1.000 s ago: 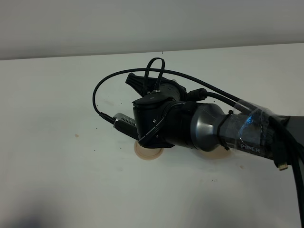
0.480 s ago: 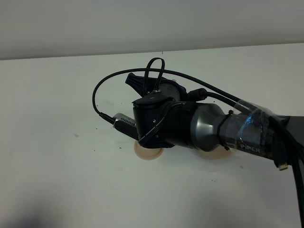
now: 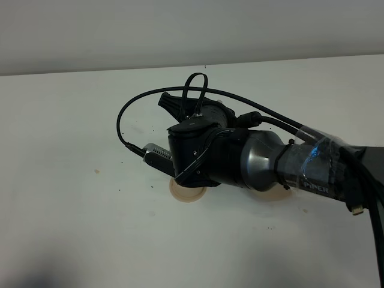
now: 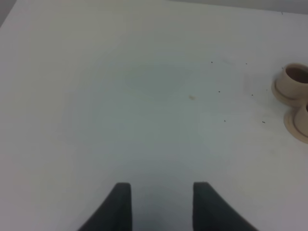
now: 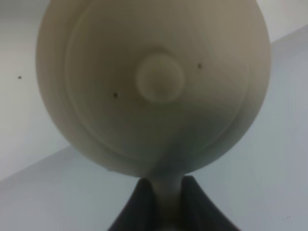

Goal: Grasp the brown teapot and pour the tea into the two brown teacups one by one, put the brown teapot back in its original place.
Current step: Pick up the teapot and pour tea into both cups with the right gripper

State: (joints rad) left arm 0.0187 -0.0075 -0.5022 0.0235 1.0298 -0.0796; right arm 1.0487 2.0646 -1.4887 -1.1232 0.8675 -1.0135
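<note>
**Teapot held up by R gripper, cups off to the side**

Teapot (image 5: 154, 91) fills nearly the whole right wrist view: round tan body, lid knob facing the cam. R gripper (image 5: 163, 192) is pinched narrow on the pot's loop handle, one dark finger (image 5: 143, 204) on each side of it, touching. White table (image 5: 269, 120) shows behind the pot; whether the pot is lifted clear of it, can't tell from that angle.

From the high cam the right arm (image 3: 264, 165) blocks most of the middle of the table, w/ cables looping over it. Just under its wrist a tan rounded edge, a saucer or plate (image 3: 187, 193), peeks out on the tabletop; can't tell which.

L gripper (image 4: 161, 204) hangs above bare table, jaws apart, nothing between them. Two tan teacups on saucers sit at the edge of its view: one cup (image 4: 294, 79) mostly seen, upright, the other (image 4: 301, 120) cut off more by the frame, close beside it. Both well apart from the L gripper.
</note>
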